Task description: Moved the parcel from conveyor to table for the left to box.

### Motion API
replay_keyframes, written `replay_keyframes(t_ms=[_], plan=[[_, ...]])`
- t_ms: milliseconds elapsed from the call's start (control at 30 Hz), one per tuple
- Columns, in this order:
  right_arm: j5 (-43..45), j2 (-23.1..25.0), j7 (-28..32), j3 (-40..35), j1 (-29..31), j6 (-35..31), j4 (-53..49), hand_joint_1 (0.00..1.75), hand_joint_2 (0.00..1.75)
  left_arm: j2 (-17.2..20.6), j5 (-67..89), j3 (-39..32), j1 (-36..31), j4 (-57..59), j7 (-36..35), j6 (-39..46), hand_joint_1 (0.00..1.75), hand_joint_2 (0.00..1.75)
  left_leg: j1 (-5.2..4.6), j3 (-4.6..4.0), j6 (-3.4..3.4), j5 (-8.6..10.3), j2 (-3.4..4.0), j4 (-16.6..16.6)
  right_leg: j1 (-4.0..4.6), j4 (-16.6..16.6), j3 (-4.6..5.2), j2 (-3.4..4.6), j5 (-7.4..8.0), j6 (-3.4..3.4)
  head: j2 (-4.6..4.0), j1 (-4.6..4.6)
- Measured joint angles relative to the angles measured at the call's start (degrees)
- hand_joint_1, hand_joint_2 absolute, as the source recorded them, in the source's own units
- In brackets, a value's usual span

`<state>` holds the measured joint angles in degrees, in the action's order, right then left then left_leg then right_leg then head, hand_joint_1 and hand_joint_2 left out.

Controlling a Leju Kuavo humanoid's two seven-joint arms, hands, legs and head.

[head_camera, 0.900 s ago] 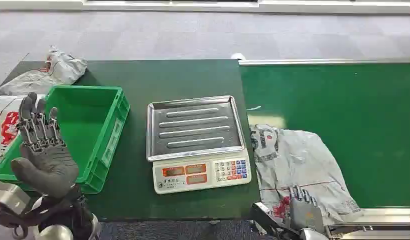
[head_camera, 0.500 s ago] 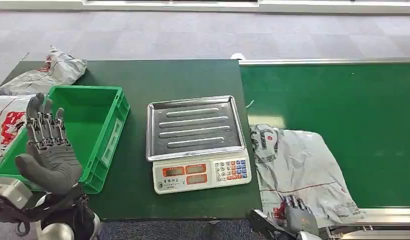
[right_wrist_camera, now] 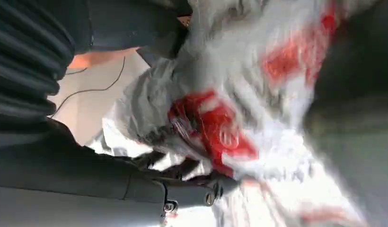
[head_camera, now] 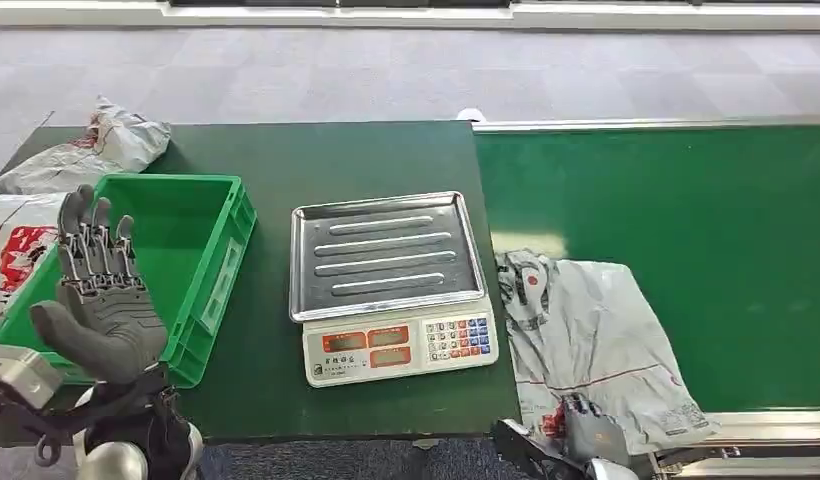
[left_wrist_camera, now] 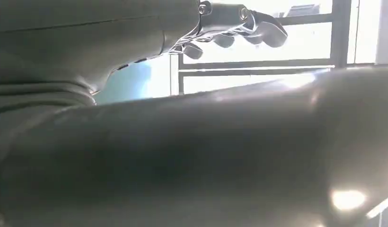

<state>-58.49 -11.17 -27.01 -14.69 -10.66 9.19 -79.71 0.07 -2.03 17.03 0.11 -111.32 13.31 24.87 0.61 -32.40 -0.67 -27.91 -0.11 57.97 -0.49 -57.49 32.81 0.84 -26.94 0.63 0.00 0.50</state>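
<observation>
The grey parcel [head_camera: 596, 320] with red print lies crumpled at the near left end of the green conveyor [head_camera: 686, 200], beside the scale. My right hand [head_camera: 591, 440] grips its near edge at the belt's front rim. The right wrist view shows the parcel [right_wrist_camera: 239, 94] close up, blurred, with dark fingers [right_wrist_camera: 182, 165] curled on its plastic. My left hand [head_camera: 101, 295] is raised, fingers spread and holding nothing, over the near left corner of the green box [head_camera: 236, 225]. In the left wrist view, its fingers [left_wrist_camera: 239, 23] show against bright windows.
A scale [head_camera: 391, 280] with a steel tray stands on the dark green table [head_camera: 326, 160] between box and conveyor. Two more grey parcels lie left of the box, one at the far corner [head_camera: 96, 150] and one beside it [head_camera: 16, 250].
My right hand has dropped toward the near edge, drawing the parcel's near end with it. My left hand has drifted slightly right. The camera has shifted a little.
</observation>
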Motion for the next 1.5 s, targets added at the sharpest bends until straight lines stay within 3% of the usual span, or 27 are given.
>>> replay_keyframes(t_ms=[400, 633, 967, 1233, 1500], plan=[[-2.67, 0.11, -0.59, 1.84, -1.24, -6.79, -5.62, 1.75, 1.75, 0.00, -0.22, -1.42, 2.38, -1.73, 0.83, -0.13, 0.00, 0.00, 0.02, 0.36, -0.02, 0.13, -0.15, 0.01, -0.01, -0.04, 0.07, -0.07, 0.06, -0.04, 0.00, 0.00], [-7.07, 1.27, 0.24, 5.53, -3.49, -10.81, -15.26, 1.75, 1.75, 0.02, -0.17, -1.92, 3.13, -2.43, 1.25, -0.15, 0.00, 0.00, 0.01, 0.20, -0.01, 0.12, -0.29, 0.01, -0.07, -0.04, 0.17, -0.29, 0.00, 0.00, 0.00, -0.02], [-15.50, 3.93, 6.94, 14.31, -5.71, -26.42, -31.10, 1.75, 1.75, 0.02, -0.04, -2.73, 4.30, -3.56, 2.45, 0.31, 0.00, 0.00, 0.01, 0.16, 0.00, 0.10, -0.28, 0.01, -0.07, -0.03, 0.22, -0.29, -0.02, 0.00, 0.00, 0.00], [-18.18, 5.55, 10.79, 19.23, -2.18, -32.22, -35.28, 1.75, 1.75, 0.00, -1.33, -2.73, 3.74, -3.39, 2.86, 0.87, 0.00, 0.00, 0.01, 0.14, 0.00, 0.11, -0.25, 0.01, -0.07, -0.04, 0.19, -0.25, -0.01, -0.01, 0.00, 0.00], [-25.89, 5.53, 17.85, 13.59, 12.05, -33.28, -29.70, 1.75, 1.75, 0.00, -2.80, -2.29, 1.76, -2.08, 3.74, 0.74, 0.00, 0.00, 0.01, 0.24, -0.02, 0.24, -0.16, 0.01, -0.04, -0.06, 0.18, -0.14, 0.10, -0.04, 0.00, 0.00]])
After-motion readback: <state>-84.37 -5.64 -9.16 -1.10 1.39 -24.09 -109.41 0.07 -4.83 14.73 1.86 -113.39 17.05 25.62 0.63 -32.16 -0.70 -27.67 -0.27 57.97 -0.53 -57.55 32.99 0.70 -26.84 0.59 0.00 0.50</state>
